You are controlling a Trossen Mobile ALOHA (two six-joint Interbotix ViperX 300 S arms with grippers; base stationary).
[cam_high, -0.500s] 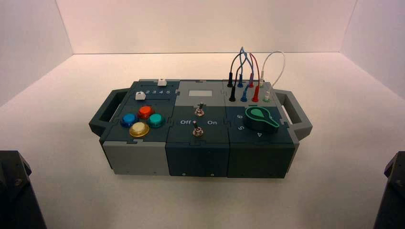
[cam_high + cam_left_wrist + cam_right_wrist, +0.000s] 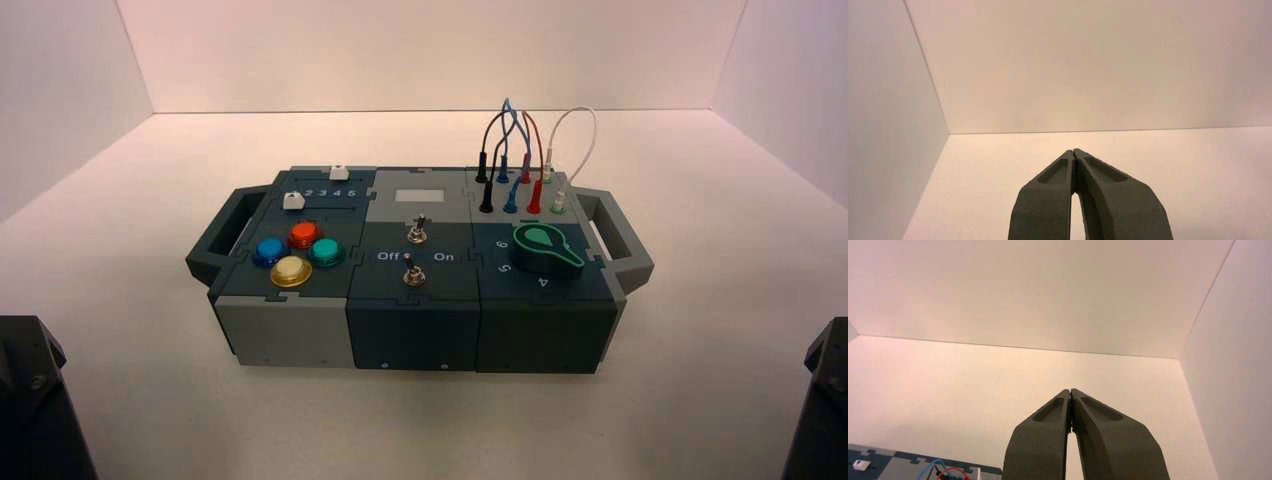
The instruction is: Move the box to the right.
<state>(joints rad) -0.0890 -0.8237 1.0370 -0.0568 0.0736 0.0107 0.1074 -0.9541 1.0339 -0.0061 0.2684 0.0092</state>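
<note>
The box (image 2: 415,320) stands in the middle of the white floor, dark teal and grey, with a handle on each side. It bears coloured buttons (image 2: 297,255) on its left, two toggle switches (image 2: 414,250) in the middle, a green knob (image 2: 545,248) and looped plug wires (image 2: 520,150) on its right. My left gripper (image 2: 1074,151) is shut and empty, parked at the near left corner, away from the box. My right gripper (image 2: 1070,391) is shut and empty, parked at the near right; the box's corner (image 2: 878,462) shows low in its view.
White walls (image 2: 430,50) close the floor at the back and on both sides. The arm bases show as dark shapes at the near left (image 2: 35,400) and near right (image 2: 822,400).
</note>
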